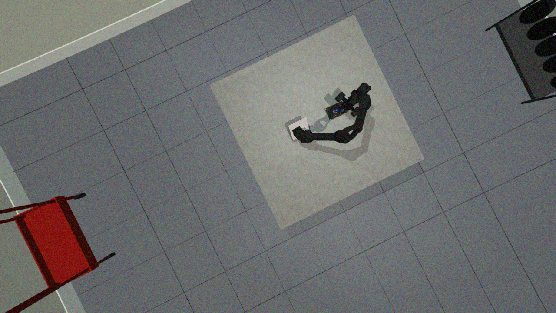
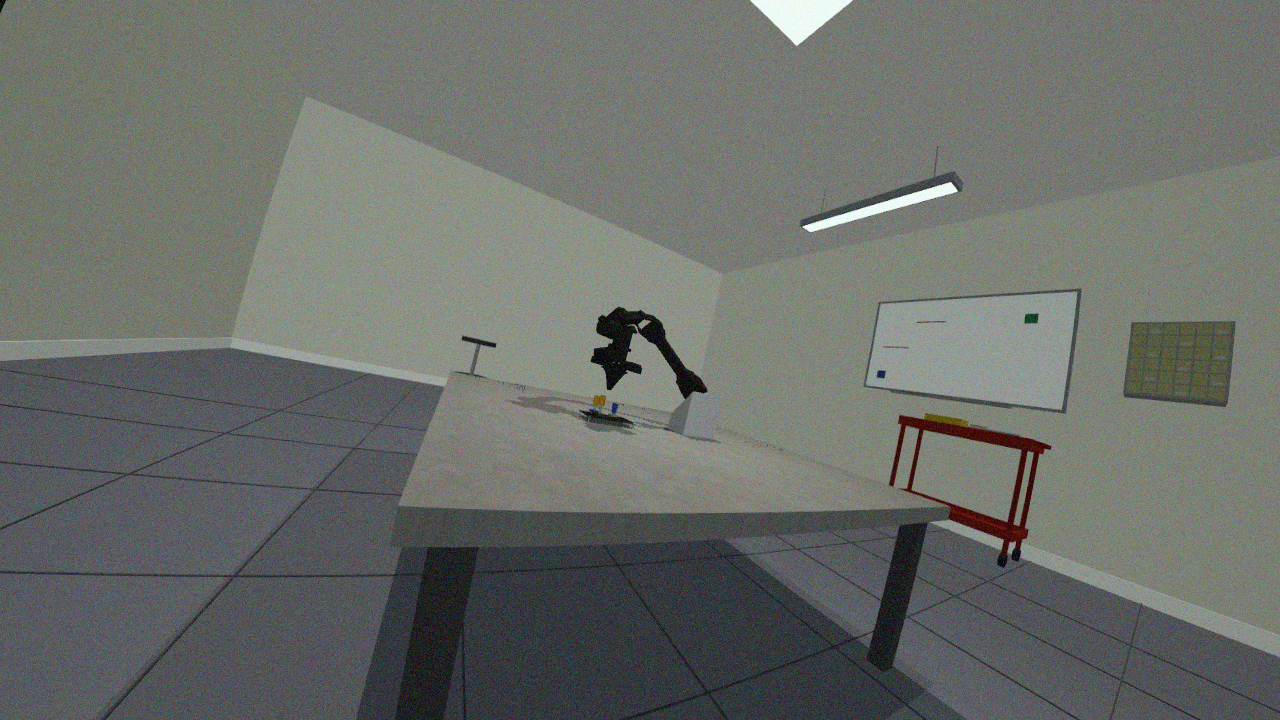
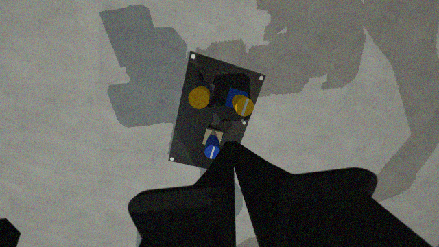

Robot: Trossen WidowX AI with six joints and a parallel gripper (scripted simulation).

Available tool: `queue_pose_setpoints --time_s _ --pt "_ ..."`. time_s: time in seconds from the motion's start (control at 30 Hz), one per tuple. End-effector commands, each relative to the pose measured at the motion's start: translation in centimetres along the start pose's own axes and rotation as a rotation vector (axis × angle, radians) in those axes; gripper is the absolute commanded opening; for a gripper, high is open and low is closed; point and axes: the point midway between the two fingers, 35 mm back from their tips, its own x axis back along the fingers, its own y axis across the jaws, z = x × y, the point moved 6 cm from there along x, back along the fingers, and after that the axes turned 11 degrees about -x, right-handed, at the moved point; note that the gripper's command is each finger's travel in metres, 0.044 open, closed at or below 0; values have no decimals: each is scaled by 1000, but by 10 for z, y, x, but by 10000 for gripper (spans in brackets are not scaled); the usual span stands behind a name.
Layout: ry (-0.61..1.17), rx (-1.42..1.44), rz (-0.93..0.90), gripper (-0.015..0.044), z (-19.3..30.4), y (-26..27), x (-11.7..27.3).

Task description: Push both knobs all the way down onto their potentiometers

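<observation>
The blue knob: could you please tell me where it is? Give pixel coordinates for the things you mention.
In the wrist view, it's on the circuit board (image 3: 186, 137), just left of the closed gripper's (image 3: 234, 143) tips.
</observation>
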Motion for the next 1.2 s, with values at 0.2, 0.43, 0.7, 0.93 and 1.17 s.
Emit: queue_pose_setpoints --time_s 0.2,0.43,0.7,0.93,1.17 --pt "15 342 0 0 -10 -3 4" --pt "21 582 -3 0 -17 -6 8" --pt "28 857 -9 0 -24 -9 12" --pt "33 1097 -15 0 -29 -11 16" --pt "36 1251 -20 0 -33 -13 18"
